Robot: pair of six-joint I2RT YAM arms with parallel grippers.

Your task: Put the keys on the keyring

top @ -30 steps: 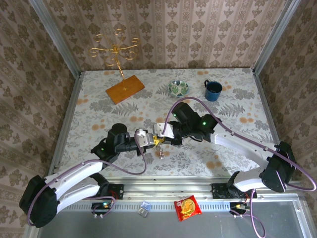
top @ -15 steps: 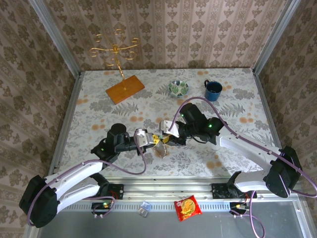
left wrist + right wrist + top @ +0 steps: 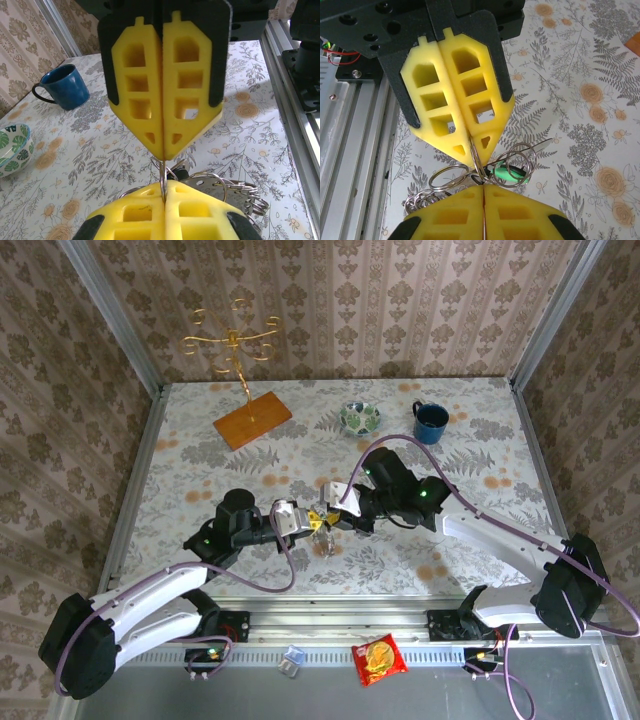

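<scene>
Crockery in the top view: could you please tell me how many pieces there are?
2: a green-patterned bowl at the far centre, and a blue mug just right of it.

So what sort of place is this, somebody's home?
Likely a robot test booth dressed homelike: wallpapered panels in metal framing, two arms bolted to a rail, a mug and bowl as props.

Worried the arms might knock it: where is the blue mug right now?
In the top view, the blue mug stands far back, right of centre, just right of the green patterned bowl.
</scene>
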